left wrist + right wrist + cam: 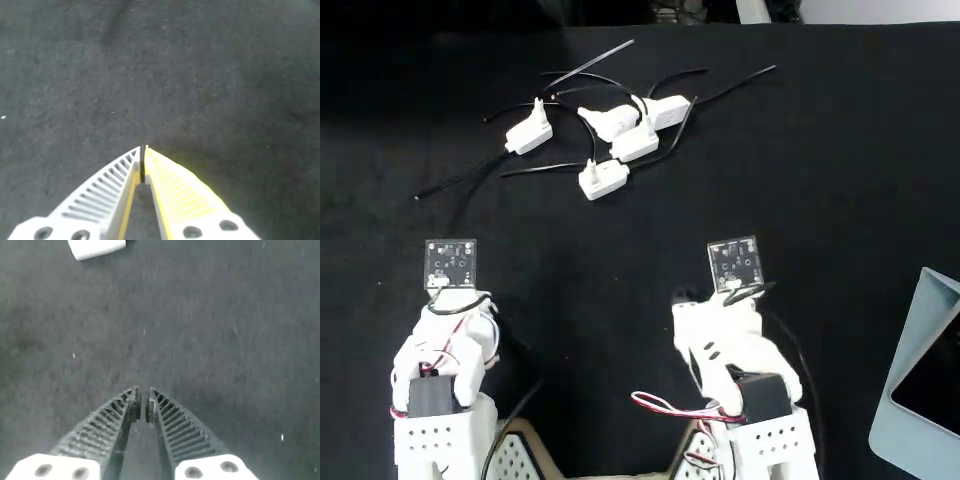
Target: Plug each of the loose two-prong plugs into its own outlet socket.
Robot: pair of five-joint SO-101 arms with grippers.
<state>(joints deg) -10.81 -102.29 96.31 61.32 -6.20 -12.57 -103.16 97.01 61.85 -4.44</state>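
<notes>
Several white plug and socket pieces lie in a loose cluster with black cords at the far middle of the black table: one (529, 133) to the left, one (603, 179) nearest the arms, and others (635, 143) bunched together. Which are plugs and which are sockets I cannot tell. My left arm (445, 345) rests at the near left. Its gripper (143, 150) is shut on nothing, over bare cloth. At the near middle-right sits my right arm (730, 335). Its gripper (144, 394) is shut and empty, with a white piece (97, 247) farther ahead.
A grey-blue tray (917, 385) with a dark inside stands at the near right edge. Loose black cords (595, 60) trail out from the cluster toward the far side and the left. Bare black cloth lies between the arms and the cluster.
</notes>
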